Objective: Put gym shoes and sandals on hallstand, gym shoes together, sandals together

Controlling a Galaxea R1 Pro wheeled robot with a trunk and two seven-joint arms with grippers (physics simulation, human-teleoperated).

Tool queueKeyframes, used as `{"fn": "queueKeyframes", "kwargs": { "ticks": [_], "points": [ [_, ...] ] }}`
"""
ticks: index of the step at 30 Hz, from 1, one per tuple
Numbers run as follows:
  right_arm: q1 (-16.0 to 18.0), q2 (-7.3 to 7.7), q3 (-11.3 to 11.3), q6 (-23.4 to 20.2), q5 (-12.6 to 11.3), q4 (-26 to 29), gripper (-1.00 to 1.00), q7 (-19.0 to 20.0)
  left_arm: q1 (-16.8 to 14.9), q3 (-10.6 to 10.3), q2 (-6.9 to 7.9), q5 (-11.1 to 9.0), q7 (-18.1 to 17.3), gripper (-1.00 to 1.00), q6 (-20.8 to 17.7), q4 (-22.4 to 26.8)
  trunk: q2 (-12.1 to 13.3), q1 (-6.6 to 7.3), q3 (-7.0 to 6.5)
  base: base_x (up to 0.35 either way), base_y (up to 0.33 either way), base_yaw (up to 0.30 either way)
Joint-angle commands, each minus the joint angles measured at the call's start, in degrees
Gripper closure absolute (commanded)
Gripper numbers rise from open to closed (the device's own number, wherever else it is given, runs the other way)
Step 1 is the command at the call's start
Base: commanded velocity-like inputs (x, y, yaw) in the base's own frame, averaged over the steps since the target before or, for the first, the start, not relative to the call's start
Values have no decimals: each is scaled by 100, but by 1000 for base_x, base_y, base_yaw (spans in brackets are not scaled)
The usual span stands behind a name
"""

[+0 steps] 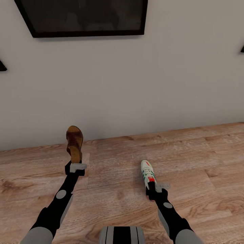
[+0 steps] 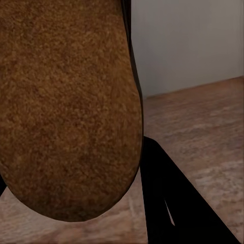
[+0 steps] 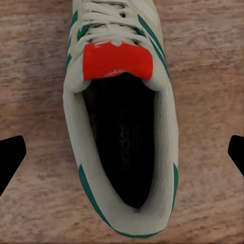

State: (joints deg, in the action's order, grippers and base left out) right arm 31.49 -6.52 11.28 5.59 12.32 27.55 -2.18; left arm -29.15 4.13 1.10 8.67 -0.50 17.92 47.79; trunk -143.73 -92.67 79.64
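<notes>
My left gripper (image 1: 76,166) is shut on a dark brown sandal (image 1: 74,144) and holds it upright, toe up, in front of the wall. In the left wrist view the sandal's tan sole (image 2: 66,101) looms close, with one dark finger (image 2: 165,198) beside it. A white gym shoe (image 1: 147,173) with green stripes and a red tongue lies on the corridor floor (image 1: 203,152). Over its heel end hangs my right gripper (image 1: 154,187), open. The shoe's dark inside (image 3: 122,147) sits between the two fingertips (image 3: 10,157), which stand well apart from its sides. The hallstand is out of view.
A pale wall rises straight ahead, with a dark framed picture (image 1: 81,17) high on it. Wood-plank floor stretches to both sides. My base (image 1: 122,235) shows at the lower edge.
</notes>
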Motion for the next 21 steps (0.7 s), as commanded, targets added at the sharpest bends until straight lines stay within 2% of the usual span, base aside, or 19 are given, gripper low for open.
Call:
{"fn": "queueKeyframes", "kwargs": {
  "ticks": [1,15,21],
  "points": [
    [4,-7,39,21,60,-4,-100,-2,-1,18,-3,79,-8,100,16,0,-3,-1,31,0,0,-1],
    [-2,-8,44,22,60,1,-100,-2,0,11,-4,82,-9,100,18,1,-22,-37,453,0,0,0],
    [-2,-7,49,22,60,4,-100,-2,-1,16,-4,82,-8,100,13,2,-22,-37,478,0,0,0]
  ]
}}
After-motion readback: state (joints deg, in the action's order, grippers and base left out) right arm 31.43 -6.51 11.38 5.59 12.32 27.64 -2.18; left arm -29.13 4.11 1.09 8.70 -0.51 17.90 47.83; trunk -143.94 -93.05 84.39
